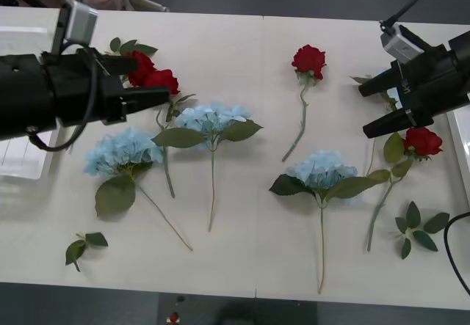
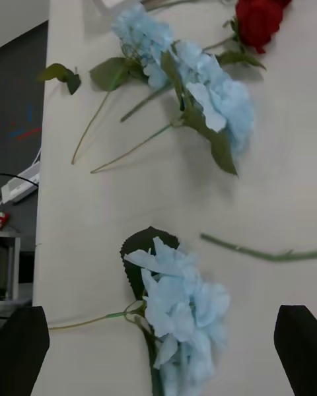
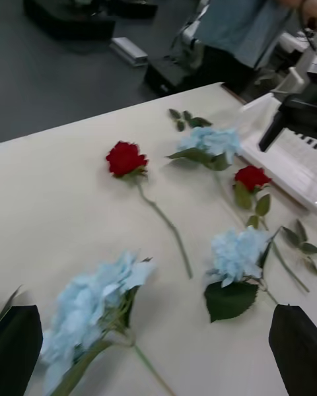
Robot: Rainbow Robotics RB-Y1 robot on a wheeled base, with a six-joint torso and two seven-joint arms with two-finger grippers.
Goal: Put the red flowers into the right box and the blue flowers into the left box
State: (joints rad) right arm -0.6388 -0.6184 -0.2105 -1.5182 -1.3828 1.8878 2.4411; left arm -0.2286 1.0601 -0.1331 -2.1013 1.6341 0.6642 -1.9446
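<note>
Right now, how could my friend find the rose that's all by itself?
Look at the table's far edge in the front view, right of the middle. The lone rose lies there, stem toward the robot. No gripper or other flower touches it, unlike the other roses.

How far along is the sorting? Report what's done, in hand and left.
Done: nothing. The four blue flowers and the red flowers all lie on the table; none shows in the visible parts of the left box or the right box. In hand: nothing. The left gripper is open by the left-side roses, the right gripper open near the right-side rose. Left: every flower.
</note>
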